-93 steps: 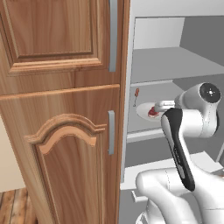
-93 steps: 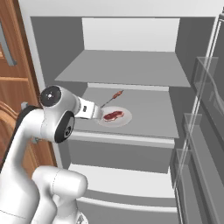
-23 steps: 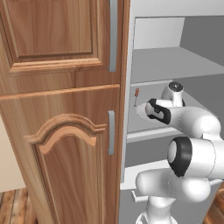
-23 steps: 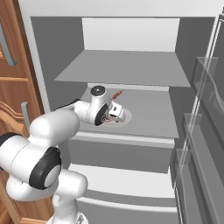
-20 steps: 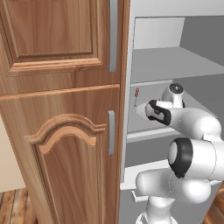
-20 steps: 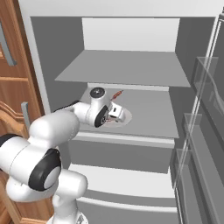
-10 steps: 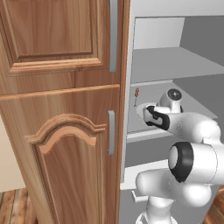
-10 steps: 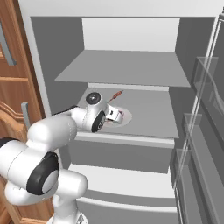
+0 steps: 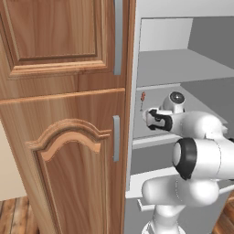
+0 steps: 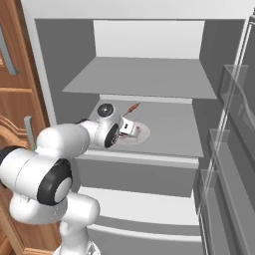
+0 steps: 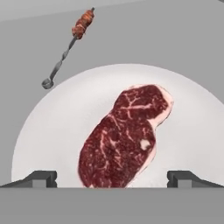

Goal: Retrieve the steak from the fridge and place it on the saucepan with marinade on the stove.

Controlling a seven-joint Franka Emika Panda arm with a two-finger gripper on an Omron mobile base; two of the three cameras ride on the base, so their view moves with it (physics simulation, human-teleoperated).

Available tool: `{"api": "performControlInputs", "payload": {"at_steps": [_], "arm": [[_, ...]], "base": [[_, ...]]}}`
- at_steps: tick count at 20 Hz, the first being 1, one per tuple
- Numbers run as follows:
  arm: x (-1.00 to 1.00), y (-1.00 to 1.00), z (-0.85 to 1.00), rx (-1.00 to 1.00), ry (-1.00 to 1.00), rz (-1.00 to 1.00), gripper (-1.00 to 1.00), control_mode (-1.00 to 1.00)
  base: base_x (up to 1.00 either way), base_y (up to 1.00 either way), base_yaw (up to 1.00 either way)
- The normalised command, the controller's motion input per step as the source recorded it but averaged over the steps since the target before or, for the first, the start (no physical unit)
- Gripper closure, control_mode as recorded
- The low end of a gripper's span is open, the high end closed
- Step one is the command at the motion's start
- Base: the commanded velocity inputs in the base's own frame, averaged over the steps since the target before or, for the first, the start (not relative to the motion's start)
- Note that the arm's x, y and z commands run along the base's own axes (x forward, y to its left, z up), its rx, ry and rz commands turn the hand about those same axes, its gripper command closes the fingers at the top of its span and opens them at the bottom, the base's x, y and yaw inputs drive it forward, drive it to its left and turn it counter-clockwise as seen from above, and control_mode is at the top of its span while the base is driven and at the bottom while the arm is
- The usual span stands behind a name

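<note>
The steak (image 11: 124, 135), a raw red slab with pale marbling, lies flat on a round white plate (image 11: 52, 131) on the fridge's middle shelf (image 10: 167, 124). My gripper (image 11: 112, 179) hangs open just above the plate, its two dark fingertips (image 11: 41, 178) spread wide on either side of the steak's near end, with nothing between them. From the right base view the gripper (image 10: 130, 128) reaches into the open fridge (image 10: 149, 74) over the plate (image 10: 143, 133). In the left base view the hand (image 9: 157, 119) sits just inside the fridge opening.
A thin skewer with a red tip (image 11: 70, 41) lies on the shelf beyond the plate, also visible as the skewer (image 10: 132, 107). A wooden cabinet (image 9: 68, 137) with arched panel stands left of the fridge. The open fridge door with shelves (image 10: 234, 149) is on the right.
The hand has moved a little lower and nearer to the plate. The jaws stayed wide open and the steak has not moved.
</note>
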Motion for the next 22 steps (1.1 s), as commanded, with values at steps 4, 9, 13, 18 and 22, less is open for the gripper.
{"api": "performControlInputs", "payload": {"at_steps": [4,9,13,18,22], "arm": [[0.23,0.00,-0.04,0.00,0.00,0.00,-1.00,-1.00],[0.05,0.00,-0.17,0.00,0.00,0.00,-1.00,-1.00],[0.00,0.00,-0.16,0.00,0.00,0.00,-1.00,-1.00],[0.03,0.00,-0.05,0.00,0.00,0.00,-1.00,-1.00],[0.08,-0.07,0.00,0.00,0.00,0.00,-1.00,-1.00]], "base": [[0.00,0.00,0.00],[0.00,0.00,0.00],[0.00,0.00,0.00],[0.00,0.00,0.00],[0.00,0.00,0.00]]}}
